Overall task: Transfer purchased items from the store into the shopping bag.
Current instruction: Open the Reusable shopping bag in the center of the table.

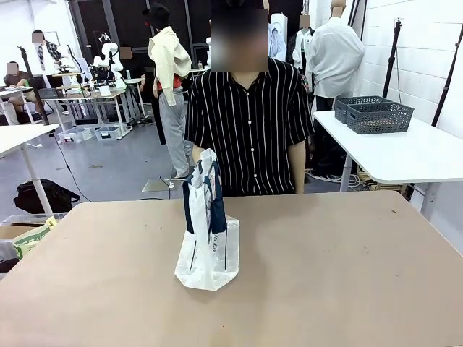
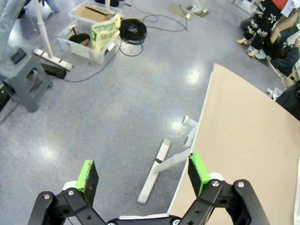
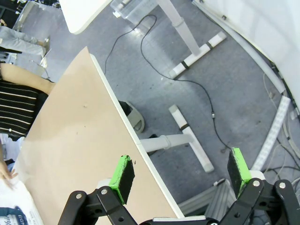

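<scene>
The shopping bag stands upright in the middle of the brown table, whitish plastic with navy handles. A person in a striped shirt stands at the far edge with one hand at the bag's top. My left gripper is open above the floor, just off the table's edge, holding nothing. My right gripper is open too, over the floor beside the table's edge. A corner of the bag peeks in at that view's lower left. The store basket is out of view.
Two dark grey lattice baskets sit on a separate white table at back right. Below the left gripper lie a table foot, cables and plastic bins. Another table's foot and a cable lie under the right gripper.
</scene>
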